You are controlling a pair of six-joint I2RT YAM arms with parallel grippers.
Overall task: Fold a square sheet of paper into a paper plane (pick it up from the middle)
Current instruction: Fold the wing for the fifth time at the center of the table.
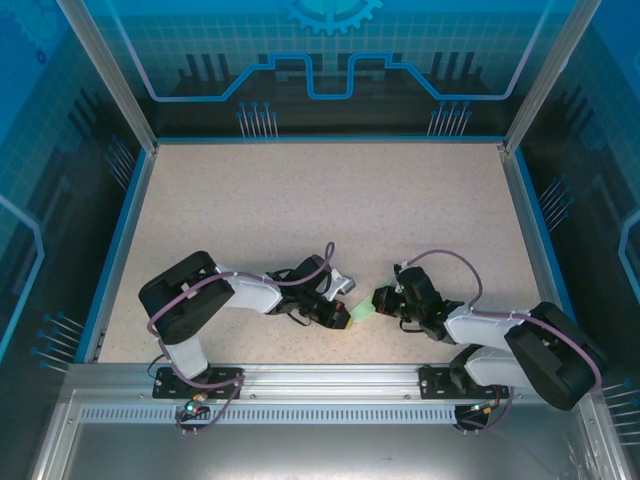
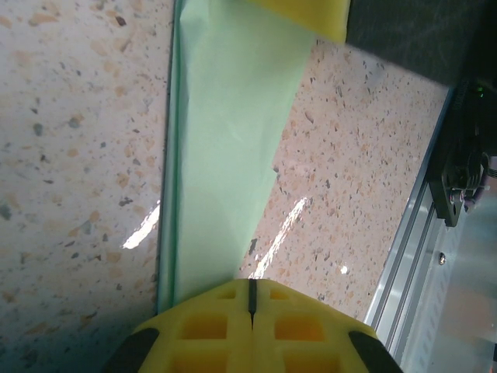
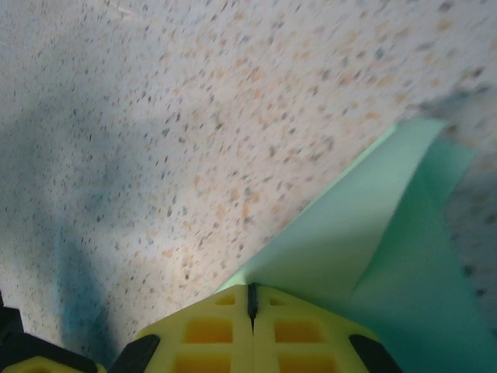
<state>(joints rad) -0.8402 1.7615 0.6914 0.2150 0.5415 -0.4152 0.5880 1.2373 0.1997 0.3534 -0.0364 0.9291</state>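
Note:
The square sheet of paper (image 1: 362,313), pale mint green and folded into a long narrow shape with layered edges, spans the gap between my two grippers near the table's front middle. My left gripper (image 1: 348,314) is shut on one end of it; in the left wrist view the paper (image 2: 225,155) runs from the closed yellow jaws of that gripper (image 2: 251,289) up to a yellow finger (image 2: 311,15) of the other gripper. My right gripper (image 1: 378,303) is shut on the other end. In the right wrist view the paper (image 3: 365,233) fans out to the right from the gripper (image 3: 251,294).
An aluminium rail (image 1: 320,385) runs along the near table edge on the near side of both grippers and appears again as the rail (image 2: 404,256) at the right of the left wrist view. Blue-trimmed walls (image 1: 120,230) close off the sides and back. The speckled tabletop (image 1: 330,200) stretches away behind the arms.

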